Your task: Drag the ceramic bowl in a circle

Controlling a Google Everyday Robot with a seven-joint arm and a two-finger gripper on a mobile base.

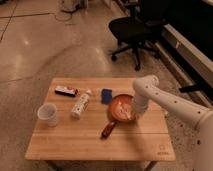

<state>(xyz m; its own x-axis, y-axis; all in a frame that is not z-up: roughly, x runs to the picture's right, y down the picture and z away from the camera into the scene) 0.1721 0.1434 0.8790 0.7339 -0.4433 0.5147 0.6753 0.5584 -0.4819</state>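
Observation:
The ceramic bowl (pixel 120 108), orange-red with a paler inside, sits on the wooden table (pixel 75 142) right of centre. My gripper (pixel 135 113) is at the bowl's right rim, pointing down from the white arm (pixel 170 102) that comes in from the right. The gripper's tip is partly hidden against the bowl.
A blue sponge (pixel 106 95) lies just behind the bowl and a reddish-brown item (pixel 108 130) lies just in front of it. A white bottle (pixel 81 103) lies on its side, with a white cup (pixel 47 114) at left and a small dark box (pixel 66 91) behind. A black office chair (pixel 132 30) stands behind the table.

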